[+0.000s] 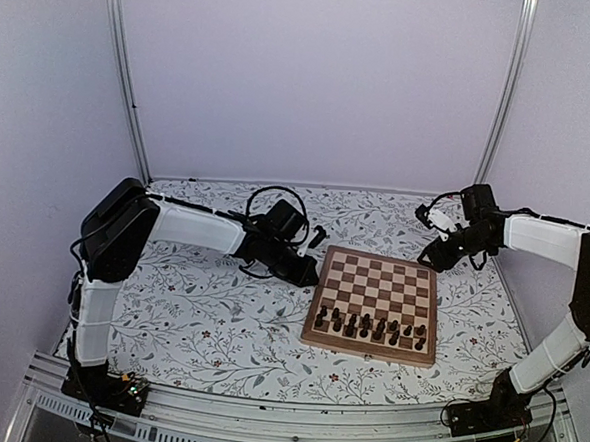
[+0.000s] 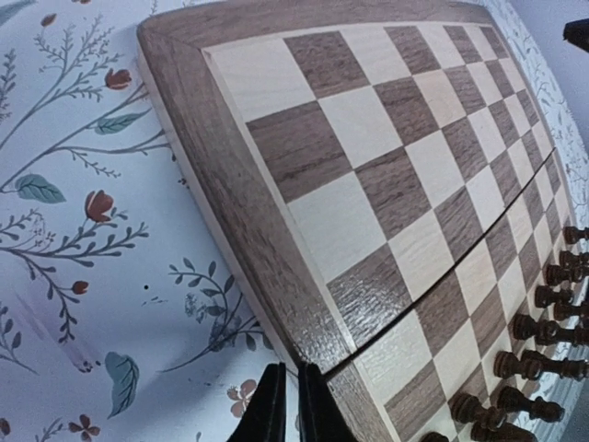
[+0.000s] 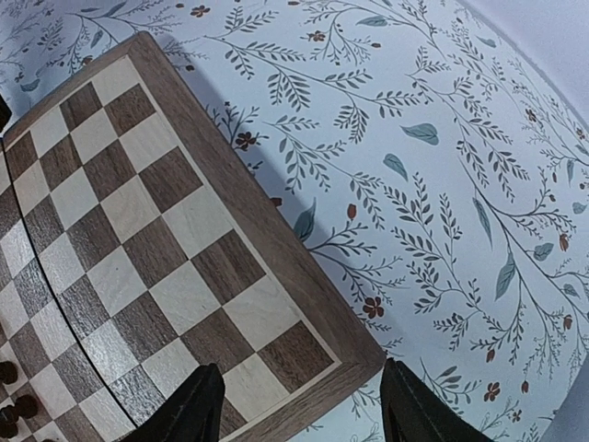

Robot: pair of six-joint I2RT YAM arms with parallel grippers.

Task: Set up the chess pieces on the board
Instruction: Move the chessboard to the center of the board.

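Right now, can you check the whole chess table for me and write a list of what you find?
Surface: flowery table cover, lying flat.
Job's things: board on the right half; chess pieces on its two near rows, far rows bare.
Clutter: nothing seen.
Grippers: left gripper shut, empty, beside the board's left edge; right gripper open, empty, over the board's far right corner.
Cables: black cable loop on the left arm; second cable by the right wrist.
Surroundings: pale walls, metal posts, rail at the near edge.

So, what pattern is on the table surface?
Table surface: white, with grey-green leafy twigs and small red flowers; clearest in right wrist view.
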